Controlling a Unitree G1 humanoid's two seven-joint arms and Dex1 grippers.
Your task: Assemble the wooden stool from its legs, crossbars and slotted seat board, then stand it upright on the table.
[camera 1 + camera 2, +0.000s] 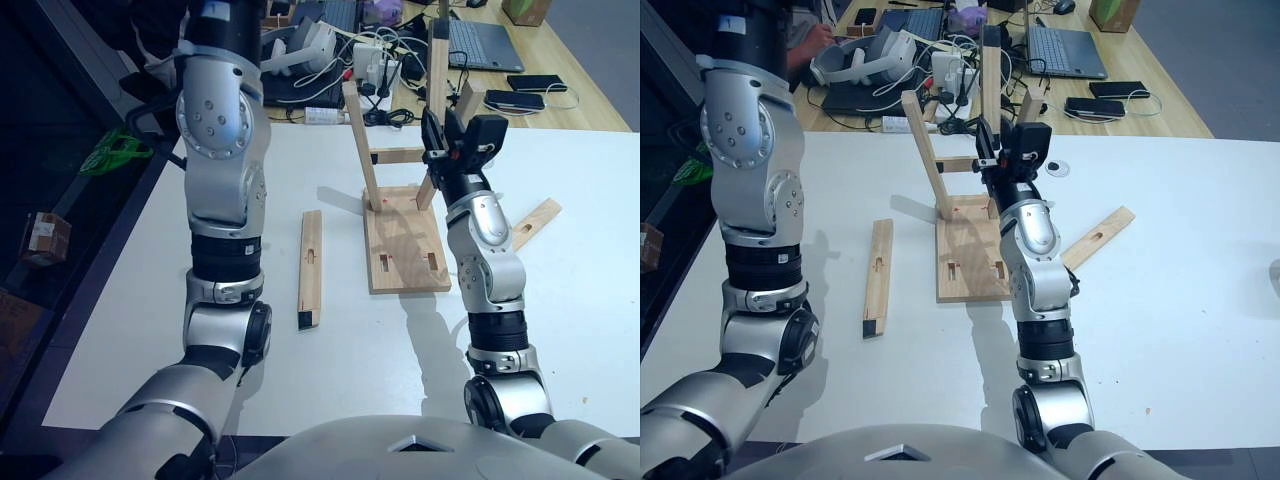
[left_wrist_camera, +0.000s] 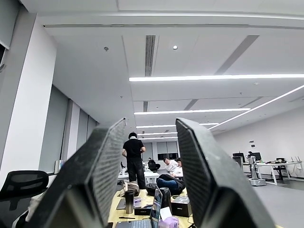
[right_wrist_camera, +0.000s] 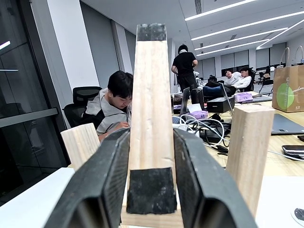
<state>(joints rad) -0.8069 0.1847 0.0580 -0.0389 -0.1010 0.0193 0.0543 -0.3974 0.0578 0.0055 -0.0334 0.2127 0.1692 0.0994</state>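
The crossbar (image 3: 152, 85) clamped in the right gripper (image 3: 152, 142) could be dropped if the grip loosens, while the left gripper (image 2: 151, 142) is held with jaws parted.

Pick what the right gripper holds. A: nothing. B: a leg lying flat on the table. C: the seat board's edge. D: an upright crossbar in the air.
D: the right gripper is shut on a crossbar held upright in the air.
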